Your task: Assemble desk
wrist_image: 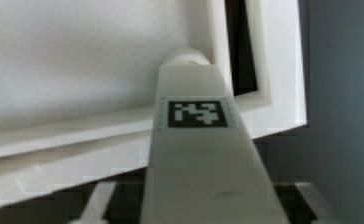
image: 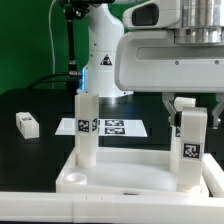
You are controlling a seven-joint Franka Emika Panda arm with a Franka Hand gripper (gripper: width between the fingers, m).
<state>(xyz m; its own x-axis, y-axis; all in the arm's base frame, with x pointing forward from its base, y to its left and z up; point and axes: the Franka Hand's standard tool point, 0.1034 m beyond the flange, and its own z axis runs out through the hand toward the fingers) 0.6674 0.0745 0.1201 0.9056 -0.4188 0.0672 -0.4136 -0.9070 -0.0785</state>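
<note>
Nearest, along the bottom edge of the exterior view, lies the long white bar (image: 25,210). Just behind it, low in the frame, sits the tabletop (image: 130,187), rim up. Three tagged legs stand upright in it: the left leg (image: 87,130) toward the exterior view's left, the right leg (image: 190,148) at lower right, and another just behind it. The gripper (image: 182,103) hangs at the right leg's top end. Its fingers clamp the leg. The wrist view looks along that leg's tagged face to the tabletop. Farther back lie the marker board (image: 105,127) at centre and a loose leg (image: 27,124) flat at middle left, with the arm (image: 105,55) at upper centre against green.
</note>
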